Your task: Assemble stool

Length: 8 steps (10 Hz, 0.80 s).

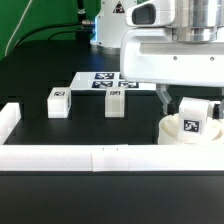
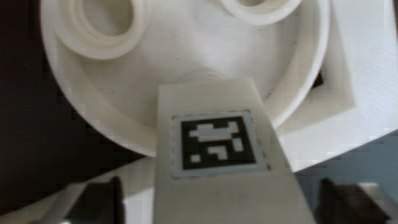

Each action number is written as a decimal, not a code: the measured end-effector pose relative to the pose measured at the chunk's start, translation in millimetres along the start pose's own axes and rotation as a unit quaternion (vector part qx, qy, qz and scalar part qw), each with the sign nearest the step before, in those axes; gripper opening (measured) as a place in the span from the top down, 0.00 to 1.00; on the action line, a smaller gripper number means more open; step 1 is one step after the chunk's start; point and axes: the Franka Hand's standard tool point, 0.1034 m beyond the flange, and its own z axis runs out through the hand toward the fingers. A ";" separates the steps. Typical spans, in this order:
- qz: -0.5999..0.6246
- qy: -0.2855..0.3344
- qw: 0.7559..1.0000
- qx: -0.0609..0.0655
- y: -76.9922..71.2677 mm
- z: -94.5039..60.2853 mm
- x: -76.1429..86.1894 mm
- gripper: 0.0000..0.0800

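The round white seat point(image 1: 168, 131) lies on the black table at the exterior view's right. One leg block point(image 1: 192, 119) stands upright on the seat, its tag facing the camera. My gripper point(image 1: 186, 101) hangs right above it, straddling the block. In the wrist view the same leg block point(image 2: 217, 140) fills the middle, with the seat point(image 2: 169, 60) and two of its holes beyond it. Both dark fingers point(image 2: 100, 203) stand off the block's sides with a gap on each side, so the gripper point(image 2: 217, 203) is open and holds nothing. Two more leg blocks point(image 1: 57, 101) point(image 1: 114, 102) stand on the table.
The marker board point(image 1: 92, 80) lies flat behind the loose leg blocks. A long white border rail point(image 1: 100, 158) runs along the front, with another piece point(image 1: 9, 121) at the exterior view's left. The robot's white base point(image 1: 110, 25) stands at the back.
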 end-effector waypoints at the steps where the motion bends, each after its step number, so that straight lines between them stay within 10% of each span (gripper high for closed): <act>1: -0.004 0.000 1.000 0.002 -0.4 -2.0 1.1 0.24; 5: -0.051 -0.001 0.998 0.037 22.4 -67.4 29.6 0.19; 8: -0.047 0.000 0.998 0.038 21.8 -64.7 29.0 0.19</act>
